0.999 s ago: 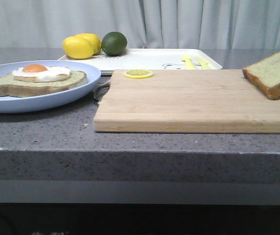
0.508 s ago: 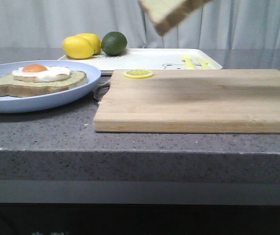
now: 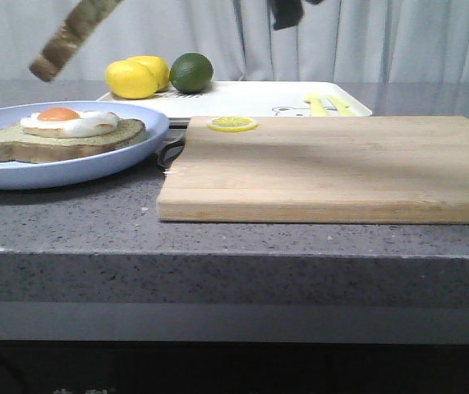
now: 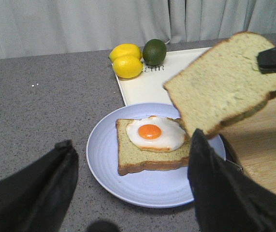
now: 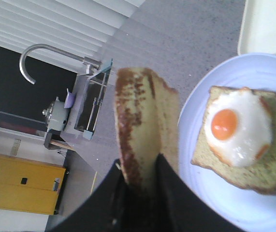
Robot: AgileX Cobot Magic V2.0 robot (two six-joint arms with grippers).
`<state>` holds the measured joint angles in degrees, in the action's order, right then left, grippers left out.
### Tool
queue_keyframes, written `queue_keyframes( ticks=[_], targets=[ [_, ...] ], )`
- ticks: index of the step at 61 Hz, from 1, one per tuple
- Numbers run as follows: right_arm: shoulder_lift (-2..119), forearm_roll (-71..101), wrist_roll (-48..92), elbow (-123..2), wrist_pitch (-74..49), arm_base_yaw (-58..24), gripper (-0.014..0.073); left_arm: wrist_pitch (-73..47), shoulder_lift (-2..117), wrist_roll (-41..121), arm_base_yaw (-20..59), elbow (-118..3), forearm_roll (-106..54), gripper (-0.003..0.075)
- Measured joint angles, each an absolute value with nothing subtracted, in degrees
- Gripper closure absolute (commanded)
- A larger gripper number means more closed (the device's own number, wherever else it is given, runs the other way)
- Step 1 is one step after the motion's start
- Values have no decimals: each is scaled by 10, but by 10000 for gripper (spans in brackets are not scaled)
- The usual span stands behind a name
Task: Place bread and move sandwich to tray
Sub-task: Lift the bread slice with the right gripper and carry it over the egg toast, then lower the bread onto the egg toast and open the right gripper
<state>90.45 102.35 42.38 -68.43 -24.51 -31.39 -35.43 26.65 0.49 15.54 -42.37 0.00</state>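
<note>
Front view, left to right: thick brown-crusted bread slice [image 3: 74, 34] is hanging tilted in the air above round pale blue plate [image 3: 127, 160], which is carrying egg-topped slice [image 3: 57, 137]; right gripper [image 5: 138, 181] is pinching the bread; left gripper [image 4: 133, 186] is gaping empty; flat white rectangular tray [image 3: 242, 100] is lying behind light wooden cutting board [image 3: 333, 168].

Right gripper [image 5: 140, 181] raised high, fingers [image 5: 176, 193] clamped on bread [image 5: 145, 130]. Left gripper [image 4: 133, 188] fingers [image 4: 46, 188] spread wide, holding nothing.
</note>
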Motion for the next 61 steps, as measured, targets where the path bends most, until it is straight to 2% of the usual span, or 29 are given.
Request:
queue_keyframes(
  ticks=[20, 51, 61],
  targets=[
    [1037, 1032, 318, -816, -170, -373, 471, -354, 266, 5, 155, -424, 0, 247],
    [1095, 1040, 305, -831, -129, -385, 469, -354, 266, 5, 155, -424, 0, 247],
    [1095, 1040, 305, -824, -128, -385, 396, -354, 266, 5, 155, -424, 0, 247]
  ],
)
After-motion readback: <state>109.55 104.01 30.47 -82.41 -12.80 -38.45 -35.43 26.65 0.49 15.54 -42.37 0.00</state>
